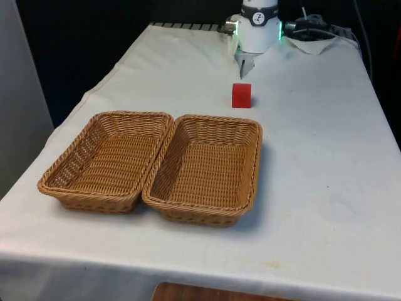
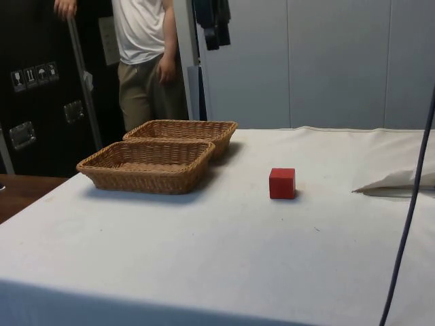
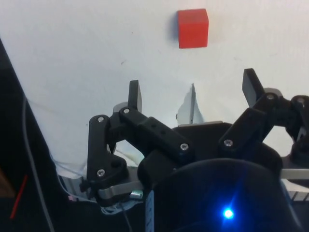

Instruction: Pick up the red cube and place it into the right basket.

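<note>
Red cube (image 1: 241,95) sits alone on the white cloth (image 1: 313,157) of the table, resting flat on one face. In the front view it lies at about 12 o'clock from the table's centre, just toward 1 o'clock from the far rim of the nearer-right basket. Nothing touches it.

Gripper (image 3: 192,94) hangs high above the cloth, out of the front view, at 11 o'clock from the cube in the side view. Its two black fingers (image 3: 134,95) are spread wide apart, with bare cloth showing between them. They hold nothing and touch nothing. In the wrist view the cube lies ahead of the fingertips, clear of them, roughly in line with the gap between the fingers.

Two woven wicker baskets stand side by side with their long rims touching. Left basket (image 1: 103,160) is at the front view's left, at about 9 o'clock from the table's centre. Right basket (image 1: 207,168) is next to it, at about 6 o'clock from the cube. Both are shallow, rectangular and upright, and both are empty.

In the side view the cube (image 2: 282,183) stands apart from the baskets, at 3 o'clock from them. A person (image 2: 146,58) in a white shirt stands behind the table's end, beyond the baskets.
</note>
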